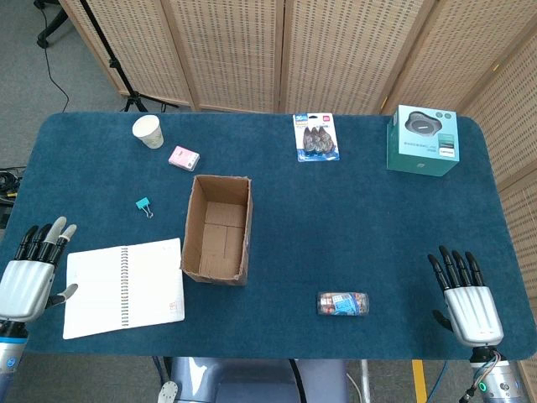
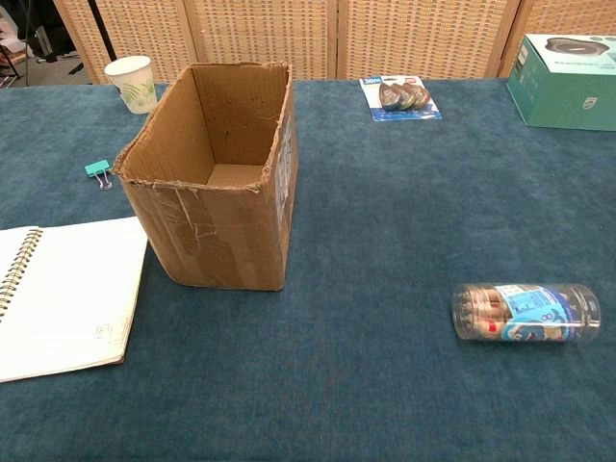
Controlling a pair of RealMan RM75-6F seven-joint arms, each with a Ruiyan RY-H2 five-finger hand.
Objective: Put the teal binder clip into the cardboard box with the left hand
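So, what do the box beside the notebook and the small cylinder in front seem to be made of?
The cardboard box looks like plain brown corrugated card, matte: its rim is ragged and its front shows creases and clear tape. The cylinder, lying on its side, seems to be clear glossy plastic, since coloured contents show through its wall and light glints on it; glass cannot be ruled out.
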